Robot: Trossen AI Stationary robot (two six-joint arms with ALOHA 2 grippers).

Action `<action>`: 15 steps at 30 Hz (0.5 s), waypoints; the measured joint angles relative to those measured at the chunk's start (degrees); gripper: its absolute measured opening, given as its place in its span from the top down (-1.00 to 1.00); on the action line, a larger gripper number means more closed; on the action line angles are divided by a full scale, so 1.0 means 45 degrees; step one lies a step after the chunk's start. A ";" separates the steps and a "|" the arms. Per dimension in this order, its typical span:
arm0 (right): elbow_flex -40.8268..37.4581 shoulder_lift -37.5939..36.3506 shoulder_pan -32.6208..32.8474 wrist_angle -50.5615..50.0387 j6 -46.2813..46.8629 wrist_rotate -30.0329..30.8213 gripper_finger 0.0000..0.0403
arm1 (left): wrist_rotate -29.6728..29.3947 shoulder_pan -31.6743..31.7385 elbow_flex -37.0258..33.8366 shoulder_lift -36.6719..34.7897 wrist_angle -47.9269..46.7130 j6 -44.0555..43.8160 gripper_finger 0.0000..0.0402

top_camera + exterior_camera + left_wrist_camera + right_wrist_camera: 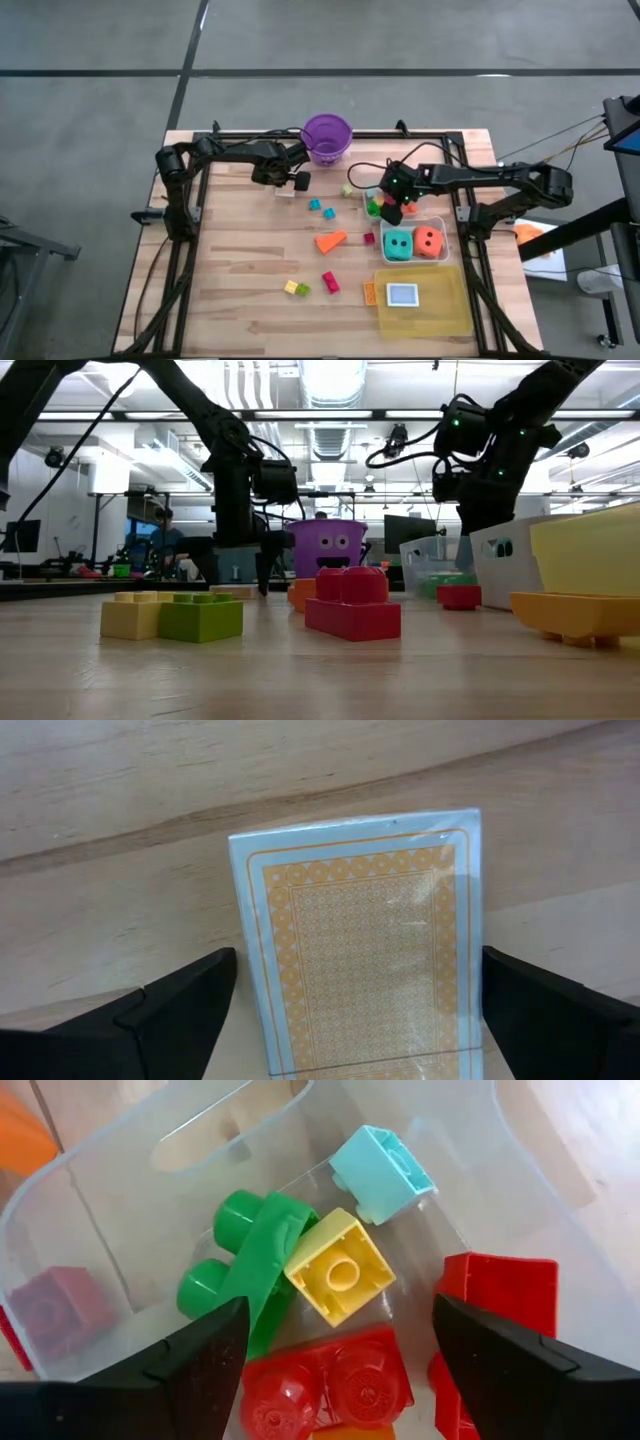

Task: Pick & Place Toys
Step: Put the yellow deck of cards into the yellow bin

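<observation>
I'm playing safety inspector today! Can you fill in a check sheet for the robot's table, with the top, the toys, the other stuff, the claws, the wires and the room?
Surface: wooden table, bare patches between toys.
Job's things: orange wedge, red block, yellow-and-green blocks loose; two dice in one clear tub; mixed blocks in the small tub; card lying flat.
Clutter: purple bucket, yellow tray.
Claws: left claw open astride the card; right claw open over the small tub, holding nothing.
Cables: black wire looping at the right arm.
Surroundings: person seated far behind.
</observation>
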 joint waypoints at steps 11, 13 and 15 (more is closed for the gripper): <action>0.1001 -0.0064 0.0000 -0.0002 0.0572 0.0010 -0.54 | 0.0005 -0.0017 0.0000 0.0000 -0.0228 0.0425 -0.43; 0.1178 -0.0064 0.0000 -0.0007 0.0572 0.0010 -0.54 | 0.0002 -0.0042 0.0005 0.0000 -0.0228 0.0554 -0.43; 0.1316 -0.0070 0.0000 -0.0033 0.0572 0.0009 -0.54 | 0.0005 -0.0059 0.0005 0.0000 -0.0233 0.0603 -0.43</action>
